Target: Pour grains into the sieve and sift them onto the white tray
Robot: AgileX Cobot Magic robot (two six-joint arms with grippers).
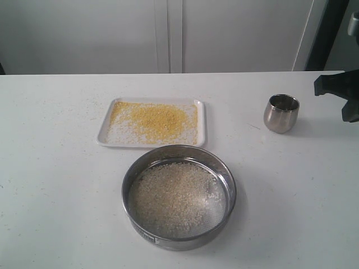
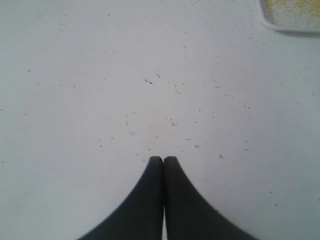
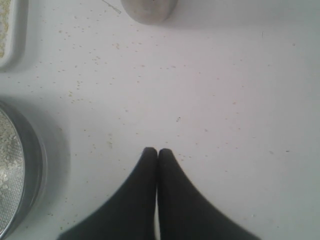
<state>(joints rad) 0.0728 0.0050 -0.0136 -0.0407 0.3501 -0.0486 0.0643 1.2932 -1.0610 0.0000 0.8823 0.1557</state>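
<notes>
The sieve (image 1: 179, 196) stands on the table near the front, just in front of the white tray (image 1: 106, 134). Whitish rice-like grains (image 1: 171, 199) lie on its mesh. Golden-yellow grains (image 1: 157, 119) are spread over the tray. A corner of the tray (image 2: 280, 26) shows in the left wrist view, and the sieve's rim (image 3: 37, 165) in the right wrist view. My left gripper (image 2: 163, 160) is shut and empty above bare table, out of the exterior view. My right gripper (image 3: 158, 151) is shut and empty, its arm (image 1: 342, 92) at the right edge.
A small rounded steel cup (image 1: 281, 113) stands upright on the table right of the tray, also seen as the cup (image 3: 149, 10) in the right wrist view. Stray grains (image 2: 172, 122) dot the white tabletop. White cabinet doors (image 1: 168, 33) stand behind the table.
</notes>
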